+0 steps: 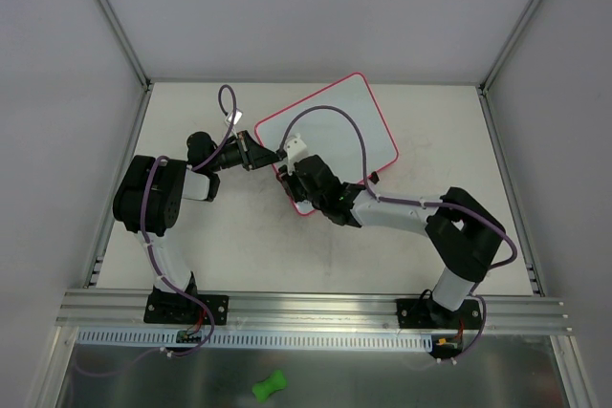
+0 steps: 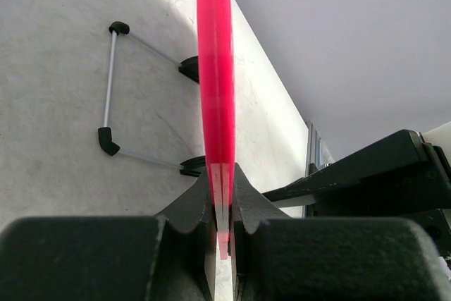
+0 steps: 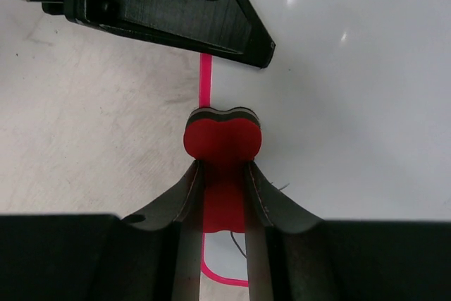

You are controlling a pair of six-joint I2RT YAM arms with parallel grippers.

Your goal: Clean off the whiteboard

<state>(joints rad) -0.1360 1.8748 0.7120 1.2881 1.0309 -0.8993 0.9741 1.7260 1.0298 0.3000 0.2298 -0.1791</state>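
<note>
Matte table (image 1: 239, 246), left tool (image 2: 222, 187) pinching glossy whiteboard (image 1: 330, 131) rim, right tool (image 3: 223, 170) clamping lobed eraser (image 3: 223, 135)

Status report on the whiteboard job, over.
Left tool shut on whiteboard rim. Right tool shut on red eraser at that rim. Faint dark marks beside eraser. Left tool close ahead of it.

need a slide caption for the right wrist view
Right hand pinching the red eraser, its head at the pink-rimmed edge of the whiteboard.
</note>
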